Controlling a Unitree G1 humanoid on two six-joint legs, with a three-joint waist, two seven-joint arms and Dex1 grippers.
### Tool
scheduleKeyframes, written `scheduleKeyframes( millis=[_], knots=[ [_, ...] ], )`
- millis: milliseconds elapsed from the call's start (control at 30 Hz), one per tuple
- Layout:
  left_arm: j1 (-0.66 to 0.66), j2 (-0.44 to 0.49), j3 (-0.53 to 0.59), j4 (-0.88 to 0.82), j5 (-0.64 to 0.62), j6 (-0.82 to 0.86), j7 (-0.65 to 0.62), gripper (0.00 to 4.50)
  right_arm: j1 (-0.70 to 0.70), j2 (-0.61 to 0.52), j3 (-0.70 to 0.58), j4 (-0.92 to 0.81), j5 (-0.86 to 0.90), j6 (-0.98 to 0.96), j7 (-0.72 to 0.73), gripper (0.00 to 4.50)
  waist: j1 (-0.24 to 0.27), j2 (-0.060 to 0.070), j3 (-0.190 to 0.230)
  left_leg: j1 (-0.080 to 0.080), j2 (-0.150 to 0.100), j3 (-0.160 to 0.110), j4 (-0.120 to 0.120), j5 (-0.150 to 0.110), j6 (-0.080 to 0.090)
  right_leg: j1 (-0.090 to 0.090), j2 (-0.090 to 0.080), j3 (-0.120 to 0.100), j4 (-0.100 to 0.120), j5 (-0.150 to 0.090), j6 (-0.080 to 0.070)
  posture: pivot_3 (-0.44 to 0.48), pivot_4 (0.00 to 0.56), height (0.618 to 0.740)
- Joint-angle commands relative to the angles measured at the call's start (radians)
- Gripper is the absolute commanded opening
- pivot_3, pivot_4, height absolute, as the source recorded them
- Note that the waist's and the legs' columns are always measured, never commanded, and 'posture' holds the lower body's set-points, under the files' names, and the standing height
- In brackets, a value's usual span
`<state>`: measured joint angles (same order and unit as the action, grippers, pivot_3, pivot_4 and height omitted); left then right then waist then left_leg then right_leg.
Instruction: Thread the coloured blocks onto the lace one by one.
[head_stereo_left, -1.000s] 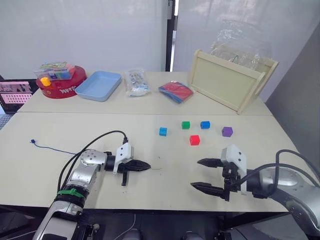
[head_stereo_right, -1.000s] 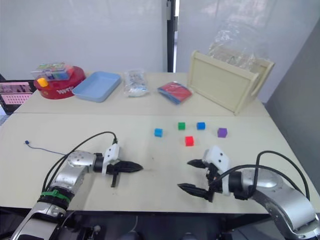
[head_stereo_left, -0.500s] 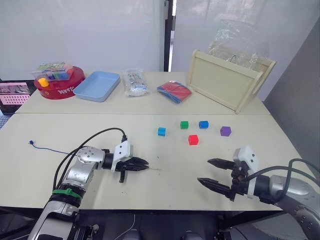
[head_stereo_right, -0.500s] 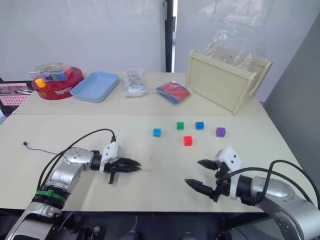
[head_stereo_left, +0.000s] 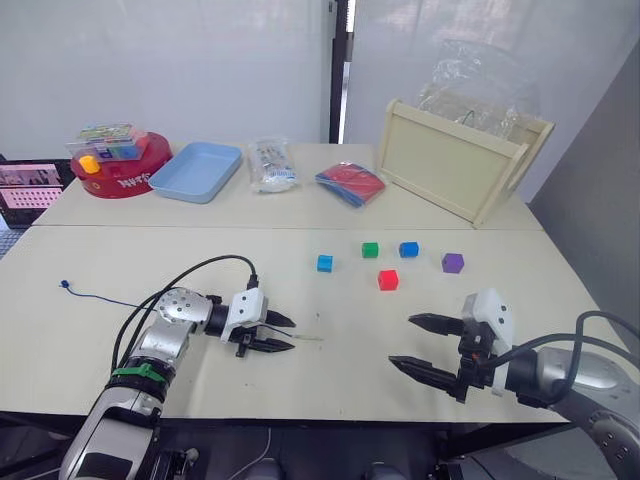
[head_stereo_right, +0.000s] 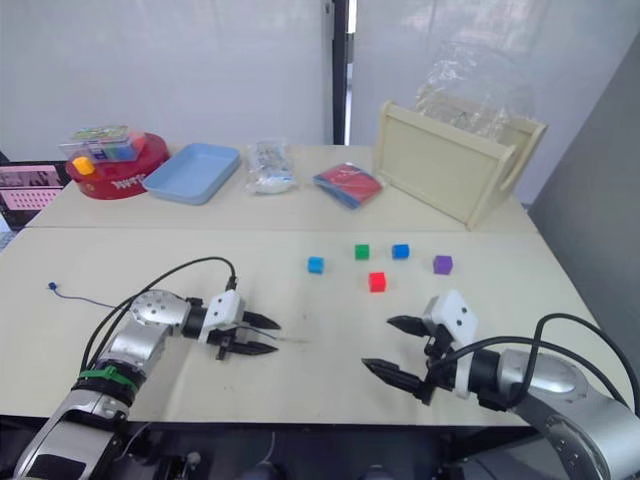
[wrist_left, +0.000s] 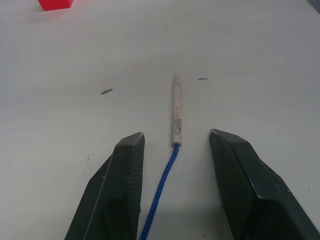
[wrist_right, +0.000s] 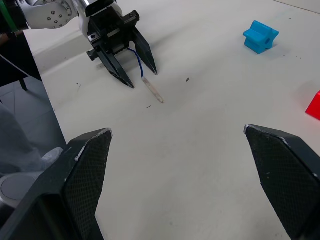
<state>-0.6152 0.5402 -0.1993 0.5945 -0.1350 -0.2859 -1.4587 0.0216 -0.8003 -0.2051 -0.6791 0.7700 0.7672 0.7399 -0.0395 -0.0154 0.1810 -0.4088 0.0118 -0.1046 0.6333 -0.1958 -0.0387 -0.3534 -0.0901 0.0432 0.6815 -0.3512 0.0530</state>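
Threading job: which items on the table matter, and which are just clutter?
Job: lace; purple block; blue block; green block; red block; light blue block.

Clutter: red tin; blue tray; clear packet; wooden tray.

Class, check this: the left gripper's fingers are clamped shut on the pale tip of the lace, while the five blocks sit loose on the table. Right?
Not quite. The left gripper is open; the lace tip lies on the table between its fingers, untouched, as the left wrist view shows. The blocks do sit loose.
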Motion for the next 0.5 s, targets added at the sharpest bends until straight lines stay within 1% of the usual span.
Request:
scheduleKeyframes(
  millis=[33,100,233,400,500],
  knots=[
    [-0.008,-0.012,-0.026,0.037,0.032,-0.039,-0.007,1.93,-0.008,-0.009,-0.001,-0.034,0.011,-0.008,0.001,4.50,0.001,0.000,0.000,0.000,0.000,0.000,0.000,0.000,0.000,0.000,0.000,0.000,0.000,0.000,0.000,0.000,0.150,0.740],
    [-0.016,-0.017,-0.033,0.055,0.036,-0.051,-0.021,1.40,-0.009,-0.009,0.001,-0.034,0.009,-0.009,0.001,4.50,0.002,0.000,0.000,0.000,0.000,0.000,0.000,0.000,0.000,0.000,0.000,0.000,0.000,0.000,0.000,0.000,0.150,0.740],
    [-0.027,-0.021,-0.047,0.077,0.045,-0.062,-0.042,0.09,-0.011,-0.009,0.003,-0.035,0.007,-0.011,0.001,4.50,0.004,0.000,0.000,0.001,0.000,0.000,0.000,0.000,0.000,0.001,0.000,0.000,0.000,0.000,0.000,0.000,0.150,0.740],
    [-0.041,-0.024,-0.042,0.101,0.053,-0.059,-0.030,0.04,-0.002,-0.009,-0.001,-0.042,0.008,-0.012,0.001,4.50,0.003,0.000,0.000,0.001,0.000,0.000,0.000,0.000,0.000,0.001,0.000,0.000,0.000,0.000,0.000,0.000,0.150,0.740],
    [-0.039,-0.025,-0.026,0.089,0.033,-0.044,-0.027,0.04,0.009,-0.006,-0.005,-0.046,0.009,-0.013,-0.001,4.50,0.003,0.000,0.000,0.002,0.000,0.000,0.000,0.000,0.000,0.002,0.000,0.000,0.000,0.000,0.000,0.000,0.150,0.740]
  ],
)
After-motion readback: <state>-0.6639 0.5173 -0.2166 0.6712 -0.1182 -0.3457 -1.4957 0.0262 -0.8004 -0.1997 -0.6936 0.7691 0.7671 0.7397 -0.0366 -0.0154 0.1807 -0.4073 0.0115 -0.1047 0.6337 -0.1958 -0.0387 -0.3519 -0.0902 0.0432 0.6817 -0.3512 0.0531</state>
